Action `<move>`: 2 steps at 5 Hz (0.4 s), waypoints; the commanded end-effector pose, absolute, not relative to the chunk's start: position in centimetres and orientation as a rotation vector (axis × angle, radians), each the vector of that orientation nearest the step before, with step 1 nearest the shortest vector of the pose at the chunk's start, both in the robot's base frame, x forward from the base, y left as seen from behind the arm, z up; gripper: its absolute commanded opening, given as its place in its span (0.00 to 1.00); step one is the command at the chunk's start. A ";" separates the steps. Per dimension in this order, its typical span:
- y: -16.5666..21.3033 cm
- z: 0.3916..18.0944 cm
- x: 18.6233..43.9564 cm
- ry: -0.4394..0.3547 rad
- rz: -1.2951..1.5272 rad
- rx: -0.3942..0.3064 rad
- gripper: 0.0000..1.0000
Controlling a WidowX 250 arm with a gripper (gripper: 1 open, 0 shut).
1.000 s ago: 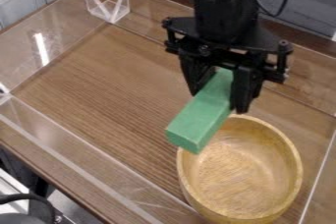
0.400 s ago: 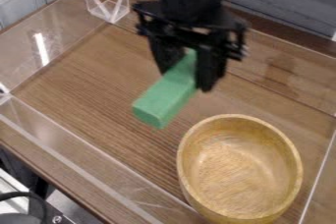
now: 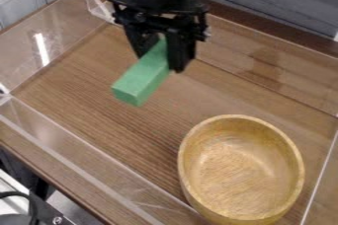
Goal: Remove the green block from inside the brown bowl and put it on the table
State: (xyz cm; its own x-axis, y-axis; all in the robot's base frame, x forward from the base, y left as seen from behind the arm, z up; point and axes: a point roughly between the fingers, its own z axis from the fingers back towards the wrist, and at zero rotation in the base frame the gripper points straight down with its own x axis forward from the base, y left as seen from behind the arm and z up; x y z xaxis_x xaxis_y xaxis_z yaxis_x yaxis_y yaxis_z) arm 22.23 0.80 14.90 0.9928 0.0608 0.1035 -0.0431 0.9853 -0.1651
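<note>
Hanging from the black hand, the green block shows as a plain, bright green bar, longer than wide, with straight edges and a slanted lie: its lower end points down and to the left of the view, and its upper end runs in between the dark fingertips. The hand is pinching it near that upper end. The block is outside the brown bowl, up and to the left of it in the view, with the table behind it. The bowl is round and pale tan, with a thick rim.

Compared with the earlier frames, hand and block have moved away from the bowl toward the left and upper part of the view, and the block looks smaller. The bowl has stayed in the same spot.
</note>
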 end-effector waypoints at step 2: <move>4.2 14.3 25.3 -0.182 0.104 -0.121 0.00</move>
